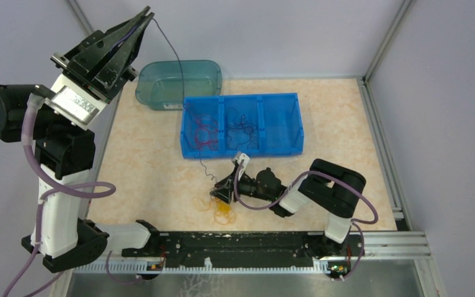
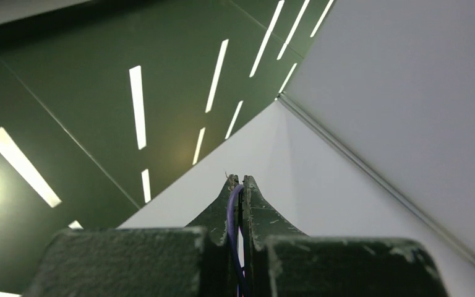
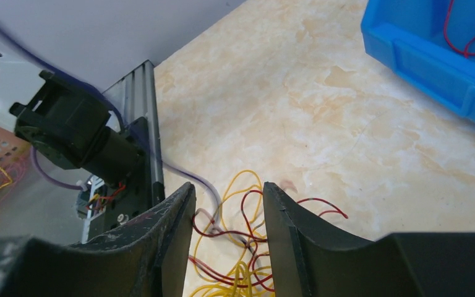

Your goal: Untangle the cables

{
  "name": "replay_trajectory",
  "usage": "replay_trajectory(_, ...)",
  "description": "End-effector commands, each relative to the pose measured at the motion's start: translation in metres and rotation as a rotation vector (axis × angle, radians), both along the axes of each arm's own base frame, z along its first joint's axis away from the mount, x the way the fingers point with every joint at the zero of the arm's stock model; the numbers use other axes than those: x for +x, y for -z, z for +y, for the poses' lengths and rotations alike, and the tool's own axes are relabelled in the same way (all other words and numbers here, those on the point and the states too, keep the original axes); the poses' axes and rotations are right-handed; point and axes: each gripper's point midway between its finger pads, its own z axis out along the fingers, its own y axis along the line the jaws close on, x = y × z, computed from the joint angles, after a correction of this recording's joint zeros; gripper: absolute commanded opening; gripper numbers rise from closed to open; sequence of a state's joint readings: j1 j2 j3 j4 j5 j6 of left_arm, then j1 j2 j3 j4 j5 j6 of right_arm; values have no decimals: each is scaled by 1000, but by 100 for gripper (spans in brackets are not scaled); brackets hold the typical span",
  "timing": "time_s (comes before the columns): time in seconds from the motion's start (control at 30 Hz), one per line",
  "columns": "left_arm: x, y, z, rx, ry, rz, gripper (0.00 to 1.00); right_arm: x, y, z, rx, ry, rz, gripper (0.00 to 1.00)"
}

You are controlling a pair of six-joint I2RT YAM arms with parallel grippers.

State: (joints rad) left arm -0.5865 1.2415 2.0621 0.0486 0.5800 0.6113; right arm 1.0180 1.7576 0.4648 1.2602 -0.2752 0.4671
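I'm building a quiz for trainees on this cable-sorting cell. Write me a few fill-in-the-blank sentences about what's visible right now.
The cable pinched in the shut left gripper is coloured ___.
The clump under the open right gripper mixes red and ___ strands.
The blue bin is split into ___ compartments.
Missing words: purple; yellow; three.

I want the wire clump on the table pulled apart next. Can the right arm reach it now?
Probably yes: the right gripper hangs low over the clump, jaws open, nothing in the way. The left gripper pinches a purple wire, held high.
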Motion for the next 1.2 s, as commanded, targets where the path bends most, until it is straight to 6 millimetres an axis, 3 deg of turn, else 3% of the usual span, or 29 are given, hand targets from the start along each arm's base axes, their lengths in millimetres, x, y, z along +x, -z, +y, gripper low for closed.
replay_trajectory(0.0, -22, -33, 23, -84, -78, -174, 0, -3, 5, -3, 20, 22, -15, 48)
replay_trajectory(0.27, -34, -46, 29, -97, -121, -282, 0, -8, 14, -6, 9, 34, -16, 55)
replay_trajectory(0.47, -51, -74, 49, -188, -227, -461, 0, -13, 24, -11, -14, 40, -9, 56)
replay_trajectory(0.53, -41, -71, 42, -149, -218, -418, 0, -13, 19, -13, 9, 49, -8, 56)
replay_trajectory(0.83, 6, -7, 4, 23, -172, -232, 0, 0, -45, -22, 55, 124, -112, 72)
replay_trajectory(0.97, 28, 19, -8, 63, -162, -145, 0, 7, -71, -33, 58, 186, -143, 91)
replay_trajectory(1.17, 62, 68, -34, 140, -133, -20, 0, 22, -99, -61, 53, 323, -186, 96)
